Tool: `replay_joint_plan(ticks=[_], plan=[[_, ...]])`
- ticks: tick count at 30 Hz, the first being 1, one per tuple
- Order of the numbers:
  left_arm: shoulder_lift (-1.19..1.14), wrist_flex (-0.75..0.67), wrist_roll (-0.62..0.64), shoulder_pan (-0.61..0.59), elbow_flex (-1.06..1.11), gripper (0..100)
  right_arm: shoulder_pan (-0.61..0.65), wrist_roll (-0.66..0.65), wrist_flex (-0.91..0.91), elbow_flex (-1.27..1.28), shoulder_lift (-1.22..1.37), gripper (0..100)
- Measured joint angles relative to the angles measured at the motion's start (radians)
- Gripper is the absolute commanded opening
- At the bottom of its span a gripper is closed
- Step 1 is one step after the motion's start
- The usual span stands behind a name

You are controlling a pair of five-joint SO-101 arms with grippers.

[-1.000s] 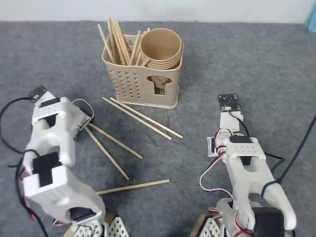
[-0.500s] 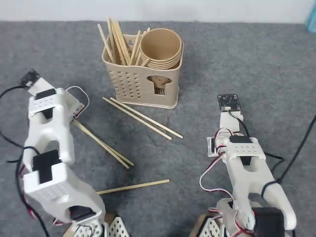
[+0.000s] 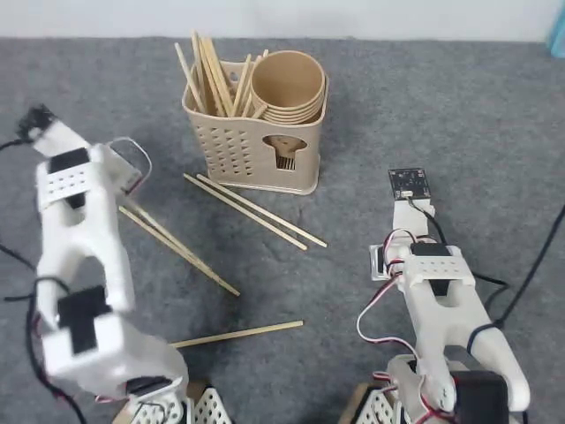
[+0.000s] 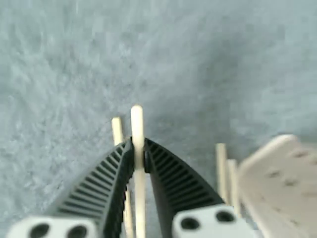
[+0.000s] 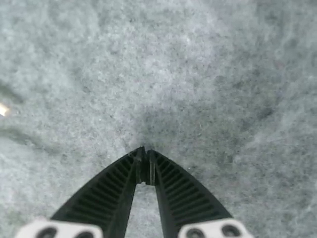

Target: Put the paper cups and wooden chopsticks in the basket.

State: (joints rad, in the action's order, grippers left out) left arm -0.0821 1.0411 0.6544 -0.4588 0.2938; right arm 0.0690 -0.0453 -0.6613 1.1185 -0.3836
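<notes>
Your left claw [image 4: 138, 147] is clamped on a chopstick [image 4: 137, 121]. The jaws are closed down to the width of the stick, and its pale, blunt tip pokes out past the fingertips. A second chopstick [image 4: 117, 130] runs just beside it, passing behind one finger. It may be caught in the jaws too, but the wrist view is too blurred to tell. From above, this pair [image 3: 181, 252] slants out from under the left arm towards the middle of the grey bench [image 3: 494, 132].

Your right claw [image 5: 145, 157] is closed on nothing, its tips touching, low over the grey surface.

The basket [image 3: 256, 155] stands upright at the back of the bench, well apart from both claws. It holds a nested stack of paper cups [image 3: 289, 84] on one side and a bundle of upright sticks [image 3: 207, 71] on the other. Two loose chopsticks [image 3: 256, 212] lie side by side just in front of the basket. A single stick [image 3: 238, 334] lies nearer the front, between the two arms.
</notes>
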Motion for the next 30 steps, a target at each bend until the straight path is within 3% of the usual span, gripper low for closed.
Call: replay_joint_plan(ticks=[7,14,19,23,30], plan=[[0.31,-0.008,-0.02,0.0,0.138,1,0.002,0.0,0.0,0.0,0.0,0.9],[0.612,-0.245,-0.092,0.0,0.428,1,0.0,0.0,0.0,0.0,0.0,0.9],[0.786,-0.39,-0.133,0.028,0.459,1,0.0,0.0,0.0,0.0,0.0,0.9],[0.87,-0.565,-0.175,0.098,0.466,1,0.002,0.0,0.0,0.0,0.0,0.9],[0.91,-0.996,-0.262,0.261,0.451,1,0.002,0.0,0.0,0.0,0.0,0.9]])
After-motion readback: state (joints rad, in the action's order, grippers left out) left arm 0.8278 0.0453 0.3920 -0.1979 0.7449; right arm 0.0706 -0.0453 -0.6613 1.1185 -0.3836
